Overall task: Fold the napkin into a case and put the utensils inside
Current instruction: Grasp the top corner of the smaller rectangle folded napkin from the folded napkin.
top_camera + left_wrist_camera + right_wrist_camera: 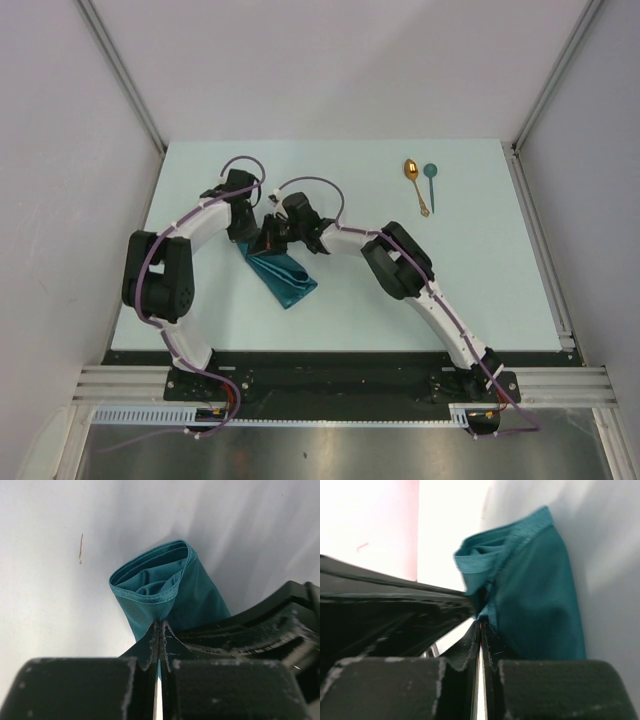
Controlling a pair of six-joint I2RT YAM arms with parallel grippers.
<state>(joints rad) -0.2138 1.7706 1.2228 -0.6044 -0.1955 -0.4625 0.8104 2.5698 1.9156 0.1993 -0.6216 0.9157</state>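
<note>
The teal napkin is bunched into a narrow folded strip that runs down and to the right from the two grippers at the table's middle left. My left gripper is shut on the cloth's top edge, and in the left wrist view the napkin shows beyond its closed tips as an open-mouthed tube. My right gripper is shut on the same end, beside the left one; the napkin fills the right wrist view past its tips. The utensils lie at the far right: a gold spoon and a teal spoon, side by side.
The pale table ends at a metal rail along the near edge. Grey walls close in the left, right and far sides. The other gripper's black body shows in each wrist view: the right gripper's body and the left gripper's body.
</note>
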